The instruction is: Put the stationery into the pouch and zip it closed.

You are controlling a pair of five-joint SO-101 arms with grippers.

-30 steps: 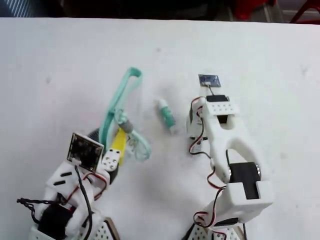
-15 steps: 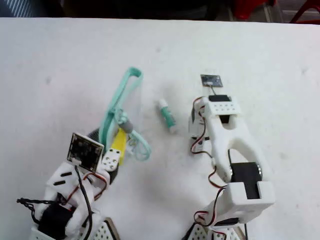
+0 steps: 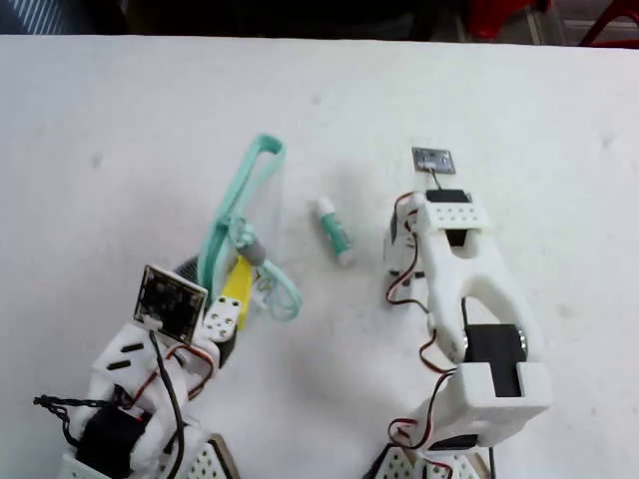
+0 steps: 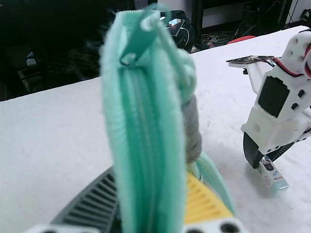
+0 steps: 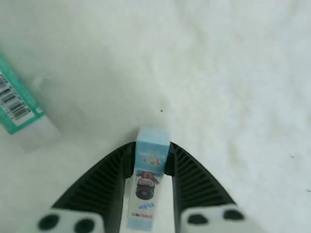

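Observation:
A mint-green zip pouch [image 3: 243,210] with clear sides lies left of centre on the white table [image 3: 120,120]. My left gripper [image 3: 236,281], with one yellow finger, is shut on its near end. Up close, the zipper edge [image 4: 141,131] stands upright with a grey item [image 4: 192,131] tucked beside it. A green-and-white glue stick [image 3: 332,229] lies between the pouch and the right arm. Low over the table just right of the stick, my right gripper [image 5: 151,150] is shut on a small light-blue eraser [image 5: 148,179]. The stick's end [image 5: 19,109] lies close by.
The right arm's white body [image 3: 464,289] and red wiring stretch from the front edge toward the table's middle. From the left wrist, that arm's gripper [image 4: 265,155] stands at the table surface. Dark clutter lies beyond the table's far edge.
The right arm has shifted a little to the right, away from the glue stick, still holding the eraser. The left arm, pouch and glue stick have stayed put.

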